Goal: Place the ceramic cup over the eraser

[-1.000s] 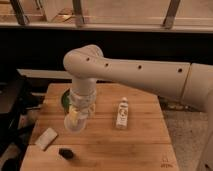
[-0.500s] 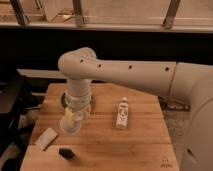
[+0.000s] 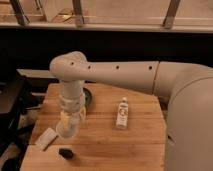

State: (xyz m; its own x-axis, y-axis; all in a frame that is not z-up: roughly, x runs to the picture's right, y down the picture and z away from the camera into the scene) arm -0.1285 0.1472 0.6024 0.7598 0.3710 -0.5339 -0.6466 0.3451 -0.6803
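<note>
Fingers [image 3: 64, 118] of the gripper [image 3: 70, 120] are pinching the one cup [image 3: 67, 131], right near the one eraser [image 3: 65, 153], plus one bottle [image 3: 121, 113] and one pale block [image 3: 46, 138] on the table [image 3: 137, 147].

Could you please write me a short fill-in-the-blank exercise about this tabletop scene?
1. The gripper, hovering just behind the eraser, holds a ceramic cup coloured ____.
2. The eraser lies uncovered on the ____ table.
3. In the picture, the pale block lies to the ____ of the eraser.
4. The small bottle lies on the picture's ____ side of the cup.
Missing words: white; wooden; left; right.
</note>
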